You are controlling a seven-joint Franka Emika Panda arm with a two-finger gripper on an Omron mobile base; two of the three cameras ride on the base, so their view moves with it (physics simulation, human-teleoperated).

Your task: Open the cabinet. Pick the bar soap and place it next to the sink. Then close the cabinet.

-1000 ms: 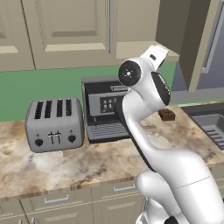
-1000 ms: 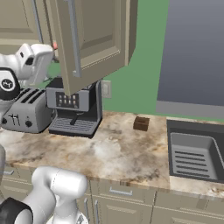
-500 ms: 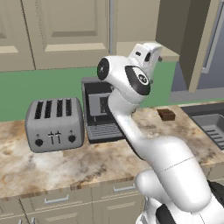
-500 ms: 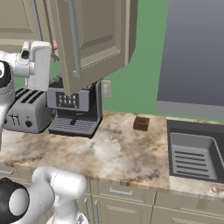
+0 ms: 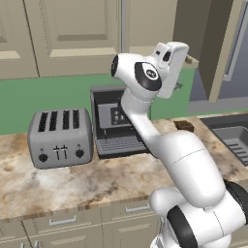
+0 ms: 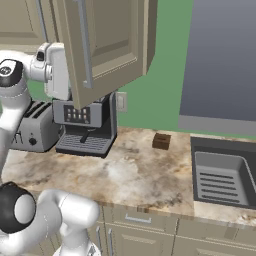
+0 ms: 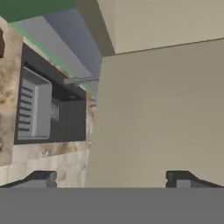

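The cabinet stands open: its right door (image 5: 217,46) is swung out, and the same door (image 6: 107,45) with its silver bar handle (image 6: 85,42) hangs toward the right base camera. My white hand (image 5: 170,65) is raised at the bottom edge of the opening, just left of the door (image 7: 162,109). My gripper (image 7: 111,180) is open wide, with nothing between its fingertips (image 7: 41,179), facing the beige door panel. The sink (image 5: 232,138) (image 6: 220,172) (image 7: 37,109) lies at the counter's right end. The bar soap is out of view.
A small dark brown block (image 5: 184,126) (image 6: 161,141) sits on the marble counter (image 6: 135,175) near the sink. A coffee machine (image 5: 116,126) (image 6: 85,127) stands under the cabinet, with a silver toaster (image 5: 60,138) to its left. Drawers run below the counter.
The arm's upper joints have turned and the hand has edged a little toward the open door. The gripper has stayed open and the door has not moved.
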